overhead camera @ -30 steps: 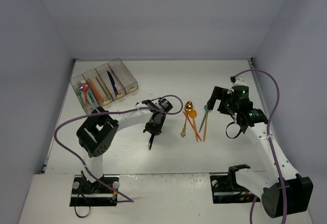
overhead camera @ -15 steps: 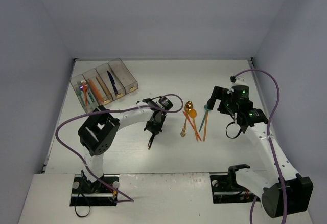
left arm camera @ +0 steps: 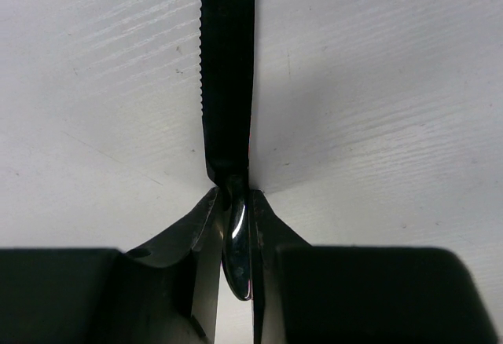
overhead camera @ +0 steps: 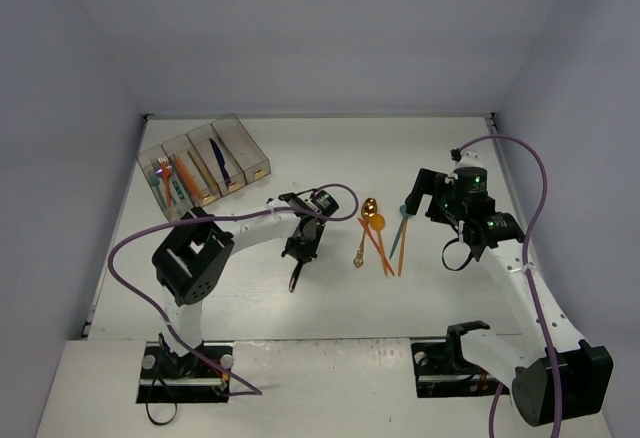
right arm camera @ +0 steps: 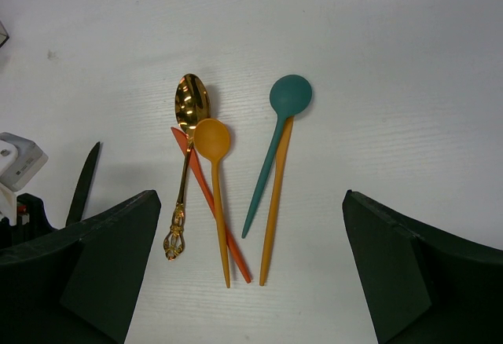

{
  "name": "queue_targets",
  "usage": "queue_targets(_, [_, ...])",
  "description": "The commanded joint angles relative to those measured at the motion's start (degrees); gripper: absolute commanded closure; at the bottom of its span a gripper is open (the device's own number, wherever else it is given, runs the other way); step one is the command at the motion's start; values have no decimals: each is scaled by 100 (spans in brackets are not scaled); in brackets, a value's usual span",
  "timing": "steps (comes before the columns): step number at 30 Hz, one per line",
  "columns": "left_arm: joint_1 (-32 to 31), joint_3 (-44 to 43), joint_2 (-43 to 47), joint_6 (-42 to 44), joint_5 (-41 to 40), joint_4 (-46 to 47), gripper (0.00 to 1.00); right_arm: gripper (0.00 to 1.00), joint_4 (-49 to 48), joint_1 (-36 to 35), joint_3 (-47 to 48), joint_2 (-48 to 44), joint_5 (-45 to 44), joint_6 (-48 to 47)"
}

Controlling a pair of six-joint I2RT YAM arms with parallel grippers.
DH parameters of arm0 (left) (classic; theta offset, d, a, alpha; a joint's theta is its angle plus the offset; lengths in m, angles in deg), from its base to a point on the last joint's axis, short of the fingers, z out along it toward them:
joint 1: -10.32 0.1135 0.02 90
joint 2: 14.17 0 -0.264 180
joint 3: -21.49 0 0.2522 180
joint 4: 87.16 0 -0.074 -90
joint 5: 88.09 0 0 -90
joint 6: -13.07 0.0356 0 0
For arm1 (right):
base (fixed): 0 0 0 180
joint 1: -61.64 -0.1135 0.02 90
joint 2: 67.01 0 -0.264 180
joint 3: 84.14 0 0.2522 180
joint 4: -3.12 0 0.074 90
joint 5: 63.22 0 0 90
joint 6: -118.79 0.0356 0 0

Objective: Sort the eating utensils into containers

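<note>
top view: little differs from a second ago. left gripper (overhead camera: 298,251) sits low on the black knife (overhead camera: 294,280), well apart from the containers (overhead camera: 256,161). left wrist: jaws clamp the knife's handle. right wrist: right gripper (right arm camera: 250,196) gapes wide above loose spoons (right arm camera: 290,95), holding nothing.

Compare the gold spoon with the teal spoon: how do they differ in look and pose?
Finish: the gold spoon is shiny; the teal spoon is matte.
Bowl: the gold spoon's is oval, the teal spoon's round.
Handle: the gold spoon's ends in an ornament; the teal spoon's tapers plainly.
Pose: the gold spoon lies nearly straight in the right wrist view; the teal spoon slants.
Both lie flat on the white table, bowls toward the far side.
</note>
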Motion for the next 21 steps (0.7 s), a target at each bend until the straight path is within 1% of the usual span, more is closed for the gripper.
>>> queue_targets(1, [189, -151, 603, 34, -335, -6, 100, 0, -205, 25, 99, -21, -96, -29])
queue_targets(4, [336, -197, 843, 43, -434, -6, 100, 0, -205, 25, 102, -31, -113, -33])
queue_targets(10, [756, -287, 1159, 52, -250, -32, 100, 0, -205, 25, 130, -14, -113, -33])
queue_targets(13, [1298, -496, 1309, 73, -57, -154, 100, 0, -196, 33, 139, -29, -121, -42])
queue_targets(15, [1709, -828, 1284, 119, -20, -260, 100, 0, -196, 25, 142, -30, -110, -38])
queue_targets(16, [1896, -1018, 1256, 129, 8, -275, 100, 0, -196, 25, 147, -30, -105, -34])
queue_targets(17, [2221, -1168, 1223, 124, 61, -271, 100, 0, -196, 25, 141, -30, -97, -33])
queue_targets(21, [3026, -1927, 887, 34, 82, -276, 100, 0, -196, 32, 148, -40, -74, -26])
